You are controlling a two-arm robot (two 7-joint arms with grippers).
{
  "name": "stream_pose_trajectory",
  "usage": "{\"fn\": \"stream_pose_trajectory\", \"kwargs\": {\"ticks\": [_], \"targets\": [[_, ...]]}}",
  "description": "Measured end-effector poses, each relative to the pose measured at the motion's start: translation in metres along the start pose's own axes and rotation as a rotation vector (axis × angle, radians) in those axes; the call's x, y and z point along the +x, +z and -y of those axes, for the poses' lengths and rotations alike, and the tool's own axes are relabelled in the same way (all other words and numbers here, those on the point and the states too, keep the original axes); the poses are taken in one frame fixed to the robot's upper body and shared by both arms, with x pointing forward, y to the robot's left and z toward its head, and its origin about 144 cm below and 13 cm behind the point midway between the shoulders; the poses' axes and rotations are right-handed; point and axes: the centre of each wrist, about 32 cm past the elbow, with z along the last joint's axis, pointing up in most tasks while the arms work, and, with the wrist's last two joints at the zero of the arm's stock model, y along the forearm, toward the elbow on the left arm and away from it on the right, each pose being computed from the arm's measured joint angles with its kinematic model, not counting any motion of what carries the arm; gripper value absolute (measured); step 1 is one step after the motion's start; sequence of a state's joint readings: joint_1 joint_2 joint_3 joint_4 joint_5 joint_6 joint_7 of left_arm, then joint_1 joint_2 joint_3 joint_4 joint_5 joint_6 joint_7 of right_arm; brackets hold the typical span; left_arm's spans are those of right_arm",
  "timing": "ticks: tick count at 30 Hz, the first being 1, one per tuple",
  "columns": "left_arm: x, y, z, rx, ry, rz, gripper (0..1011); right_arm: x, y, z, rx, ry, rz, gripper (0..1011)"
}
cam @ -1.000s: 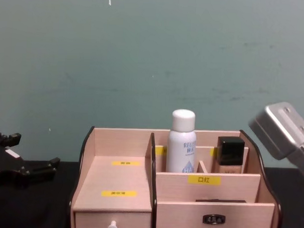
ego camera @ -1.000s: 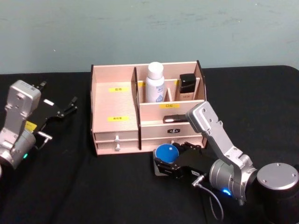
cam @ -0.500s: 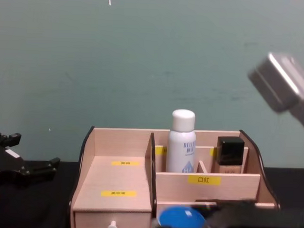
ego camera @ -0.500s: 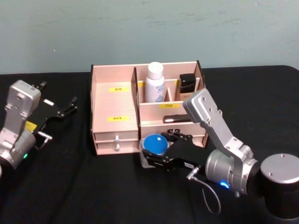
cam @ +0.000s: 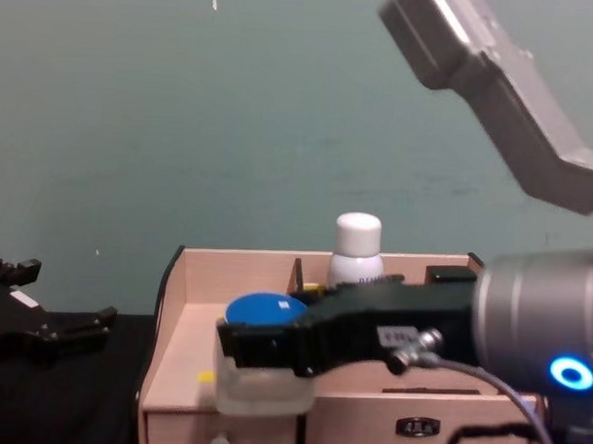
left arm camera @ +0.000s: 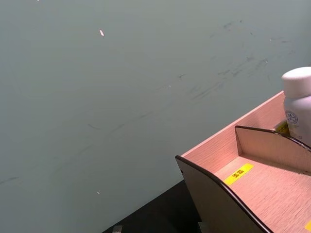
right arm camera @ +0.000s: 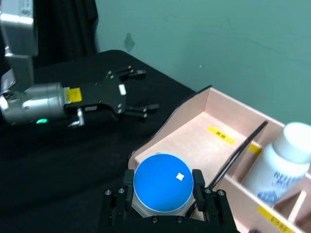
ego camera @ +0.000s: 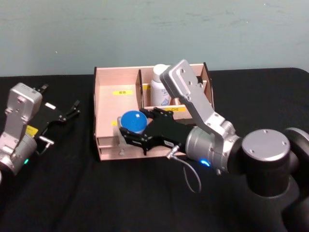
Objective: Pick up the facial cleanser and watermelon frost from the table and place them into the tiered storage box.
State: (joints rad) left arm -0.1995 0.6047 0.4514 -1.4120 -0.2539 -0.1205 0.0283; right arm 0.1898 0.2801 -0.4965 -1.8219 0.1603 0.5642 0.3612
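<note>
My right gripper (ego camera: 129,131) is shut on the watermelon frost (ego camera: 133,121), a frosted jar with a round blue lid (right arm camera: 163,183). It holds the jar in the air over the front of the left compartment of the tiered storage box (ego camera: 107,104). From the chest the jar (cam: 257,384) hangs in front of that compartment. The facial cleanser (ego camera: 157,82), a white bottle (cam: 357,240) with blue lettering, stands upright in a rear compartment, partly behind my right arm. My left gripper (ego camera: 60,96) hangs open above the table left of the box, holding nothing.
The box (cam: 190,294) has a drawer with a dark handle (cam: 418,426) along its front. A black bottle cap (cam: 450,276) shows at its back right. Black tablecloth (ego camera: 72,193) lies in front and to the left. A teal wall stands behind.
My right gripper has lifted the blue-lidded jar from the table in front of the drawers and carried it up and left, over the box's left compartment. The left arm has stayed still.
</note>
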Motion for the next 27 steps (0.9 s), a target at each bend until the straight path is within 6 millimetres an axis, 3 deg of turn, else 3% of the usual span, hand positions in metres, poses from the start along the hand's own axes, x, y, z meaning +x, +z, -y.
{"fn": "stream_pose_trajectory", "kwargs": {"ticks": [14,27], "targets": [[0.0,0.0,0.0,0.0,0.0,0.0,1010,0.012,0.012,-0.039,0.012,-0.059,0.014,724],[0.0,0.0,0.0,0.0,0.0,0.0,1010,0.024,0.009,-0.06,0.018,-0.081,0.006,724]]}}
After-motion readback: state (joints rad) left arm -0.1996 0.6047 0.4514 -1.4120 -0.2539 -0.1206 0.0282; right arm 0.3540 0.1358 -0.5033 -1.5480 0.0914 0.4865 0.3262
